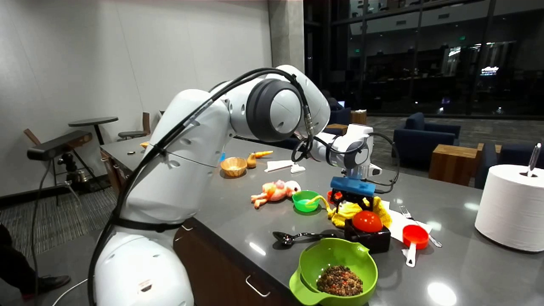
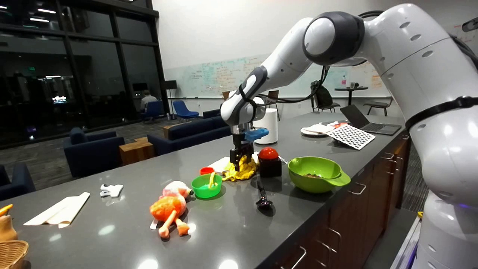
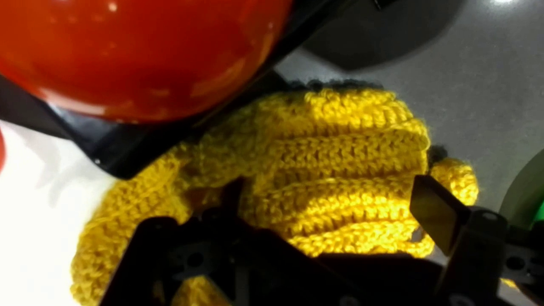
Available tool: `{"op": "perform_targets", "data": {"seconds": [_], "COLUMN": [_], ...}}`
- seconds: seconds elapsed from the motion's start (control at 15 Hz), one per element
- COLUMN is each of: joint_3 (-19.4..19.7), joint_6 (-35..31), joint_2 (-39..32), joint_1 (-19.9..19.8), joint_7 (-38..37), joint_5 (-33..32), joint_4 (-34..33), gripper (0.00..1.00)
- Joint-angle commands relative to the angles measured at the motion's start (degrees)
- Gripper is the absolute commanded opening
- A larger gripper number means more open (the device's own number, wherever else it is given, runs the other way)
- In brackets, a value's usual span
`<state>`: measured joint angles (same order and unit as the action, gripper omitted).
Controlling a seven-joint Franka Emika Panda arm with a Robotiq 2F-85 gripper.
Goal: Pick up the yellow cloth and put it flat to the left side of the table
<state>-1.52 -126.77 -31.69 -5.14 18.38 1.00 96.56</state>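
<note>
Black fingers [image 3: 437,214] of the end effector [image 3: 330,187] stand spread apart just beside the red-topped box [image 2: 269,164], with ridges of the yellow cloth [image 3: 340,157] lying between them and no pinch visible. That cloth sits bunched close along the box's side, so a shallow bite would probably catch only a soft fold or two, and the knit could slip out on the lift; the tips are close to the table [image 2: 239,228]. Box and cloth overlap in the wrist view, leaving unclear whether a hem is caught beneath; if it is, the pull would likely drag or tip the box. Any sideways swing could bump it too. White paper [image 1: 396,224] just beside the box runs under part of the cloth, and a low drag may carry it into the red measuring cup [image 1: 415,236] near the box. Beyond the cloth from the box stands the small green bowl [image 2: 201,191], with a yellow strip [image 2: 212,179] leaning out; should that join the cloth, which I cannot make out, the bowl might go over. Farther from the box lies the plush toy [image 2: 171,205], and a cloth carried limp that way could trail over it and land crumpled.
</note>
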Motion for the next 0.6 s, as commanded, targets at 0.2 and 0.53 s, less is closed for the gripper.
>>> {"op": "perform_targets", "data": {"seconds": [0.2,0.53], "joint_3": [0.1,0.1], "joint_6": [1.0,0.2], "joint_2": [-0.9,-1.1], "joint_1": [0.0,0.0], "joint_7": [-3.7,-5.0], "joint_5": [0.4,0.6], "joint_4": [-2.3,-2.6], "gripper": [0.61,0.21]}}
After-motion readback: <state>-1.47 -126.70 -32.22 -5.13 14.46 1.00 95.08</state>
